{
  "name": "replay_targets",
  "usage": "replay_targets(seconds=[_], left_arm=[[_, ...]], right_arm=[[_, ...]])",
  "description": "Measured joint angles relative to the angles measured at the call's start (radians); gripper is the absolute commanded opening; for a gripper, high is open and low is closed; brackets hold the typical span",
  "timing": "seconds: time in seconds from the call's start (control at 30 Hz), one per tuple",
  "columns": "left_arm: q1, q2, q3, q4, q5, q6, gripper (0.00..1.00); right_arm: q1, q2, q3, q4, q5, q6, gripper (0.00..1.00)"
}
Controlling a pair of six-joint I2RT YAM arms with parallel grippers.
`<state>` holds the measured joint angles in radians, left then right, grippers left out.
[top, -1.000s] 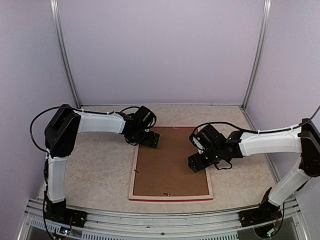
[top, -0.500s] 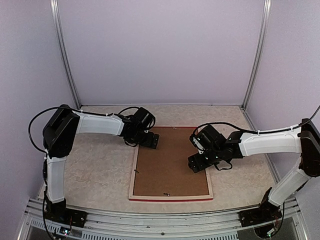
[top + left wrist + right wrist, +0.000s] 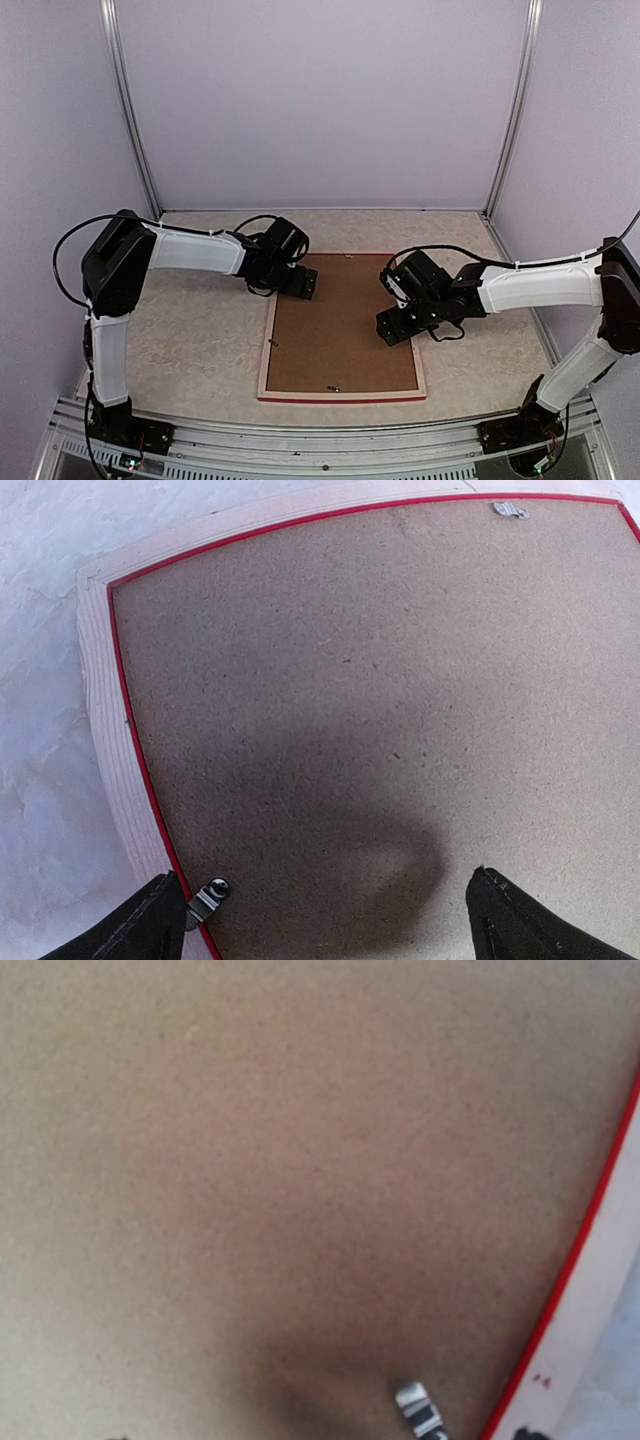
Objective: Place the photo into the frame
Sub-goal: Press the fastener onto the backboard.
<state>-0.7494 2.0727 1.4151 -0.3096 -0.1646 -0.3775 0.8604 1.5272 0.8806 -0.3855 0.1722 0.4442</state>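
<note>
Pale lilac walls [image 3: 320, 100] close in one beige mottled tabletop [image 3: 190, 340]. On it lies one frame [image 3: 266, 362], face down at the middle and a little toward 6 o'clock, its pale wooden back up and its red edge showing along the 6 o'clock side. One brown backing board [image 3: 335, 325] fills its opening. The overhead view shows three small metal tabs on the board: one [image 3: 273, 341] by the 9 o'clock rail, one [image 3: 333, 388] by the 6 o'clock rail and one by the 12 o'clock rail. There are two arms. The left arm [image 3: 195, 250] rises from its base at 7 o'clock, folds at the elbow and reaches toward 3 o'clock. The left gripper [image 3: 303, 284] hangs over the frame's 11 o'clock corner. Its jaws are spread wide, with one dark fingertip [image 3: 150, 920] above the rail and the other above the board, and nothing between them. The right arm [image 3: 530, 285] comes in from 4 o'clock and stretches toward 9 o'clock. The right gripper [image 3: 397, 328] points down over the board near the 3 o'clock rail, its jaws apart and empty.
</note>
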Motion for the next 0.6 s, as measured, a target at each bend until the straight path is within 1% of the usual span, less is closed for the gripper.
replay_targets(seconds=[0.2, 0.43, 0.6], left_arm=[[-0.004, -0.016, -0.023, 0.006, 0.013, -0.003, 0.96], [-0.017, -0.041, -0.062, 0.003, 0.085, -0.023, 0.95], [-0.024, -0.055, -0.082, 0.003, 0.105, -0.027, 0.95]], right_arm=[[0.000, 0.000, -0.008, 0.005, 0.000, 0.006, 0.82], [0.000, 0.000, -0.009, 0.011, -0.004, 0.011, 0.82], [-0.003, 0.000, -0.009, 0.012, -0.005, 0.016, 0.82]])
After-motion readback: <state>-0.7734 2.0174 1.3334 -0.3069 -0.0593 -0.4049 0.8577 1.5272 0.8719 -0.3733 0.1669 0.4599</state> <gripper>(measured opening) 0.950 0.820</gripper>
